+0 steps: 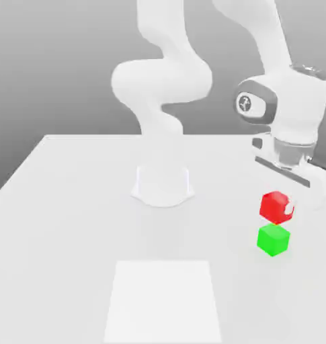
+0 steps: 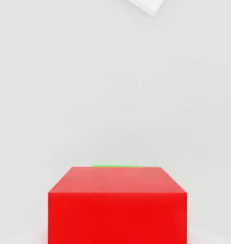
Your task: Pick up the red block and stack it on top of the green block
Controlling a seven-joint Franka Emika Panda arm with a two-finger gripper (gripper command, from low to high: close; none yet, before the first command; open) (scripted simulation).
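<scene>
The red block point(image 1: 273, 203) is a small glossy cube at the exterior view's right, and my gripper point(image 1: 279, 209) is shut on it, reaching down from above. Directly under it the green block point(image 1: 273, 240) sits on the white table point(image 1: 71, 201). The gap between the two cubes is visible, and they do not touch. In the hand view the red block point(image 2: 117, 205) looms close, with a thin strip of the green block point(image 2: 119, 166) showing past its far edge.
The arm's round base point(image 1: 163, 185) stands at the middle of the table. A lighter white square patch point(image 1: 163, 299) lies near the front edge. The table's right edge runs close to the cubes.
</scene>
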